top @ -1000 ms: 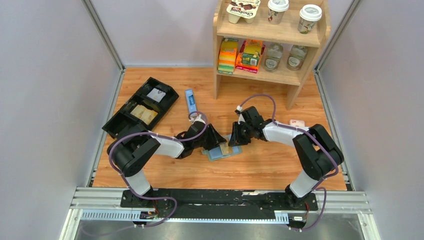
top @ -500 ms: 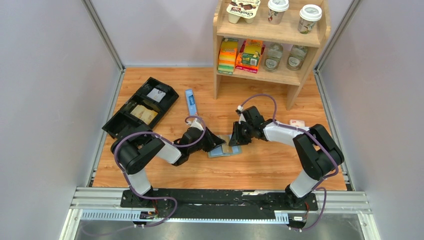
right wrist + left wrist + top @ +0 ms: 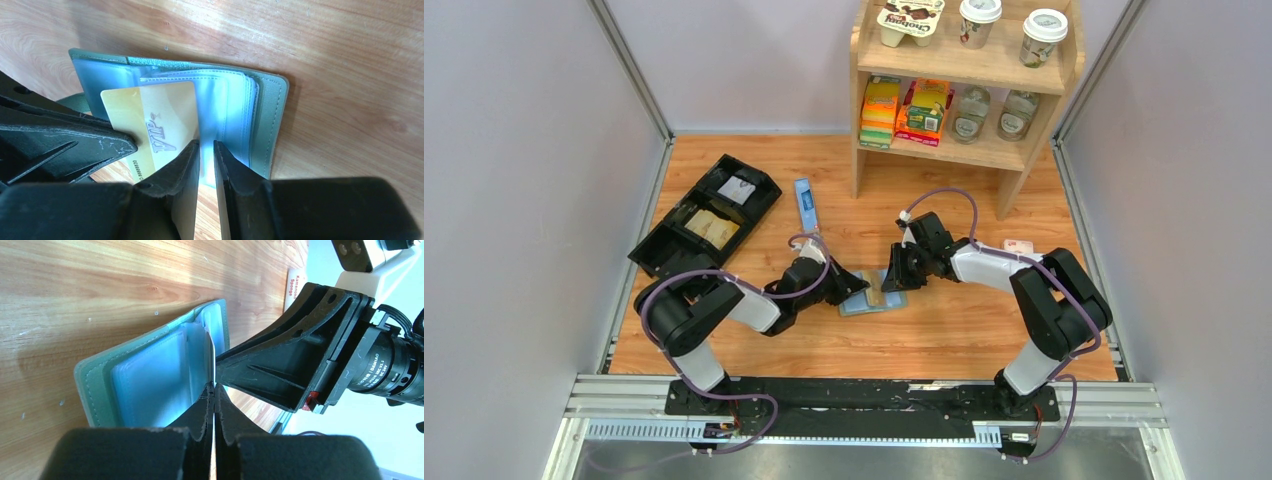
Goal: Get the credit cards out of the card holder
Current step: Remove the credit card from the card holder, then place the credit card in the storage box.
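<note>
**Left fingers**: pressed together on the near edge of a gold card. My left wrist view shows the card edge-on, with no gap at the tips.

**Right fingers**: drawn almost together on a pale blue-grey pocket page. I log them as clamping the wallet to brace it against the pull.

**Gold card:** marked VIP. Less than half of it is clear of its pocket. Its far edge is tucked behind the page just beside the right fingers, so it is not yet free.

**Wallet:** open, with its sage-green cover down on the wooden surface, lying between my two arms. Several pocket pages are fanned up from the spine.

**Progress, my judgement:** the first withdrawal is under way but not yet at its midpoint. What is left is to slide this card fully out and set it down. After that I must go through the other pages, and I cannot tell from here whether any of them holds a card.

**Surroundings:**
- A black tray sits well to the left, with tan flat pieces in one compartment. I cannot tell whether those are cards.
- A narrow blue box lies beyond the wallet.
- A wooden shelf of groceries stands at the back.
</note>
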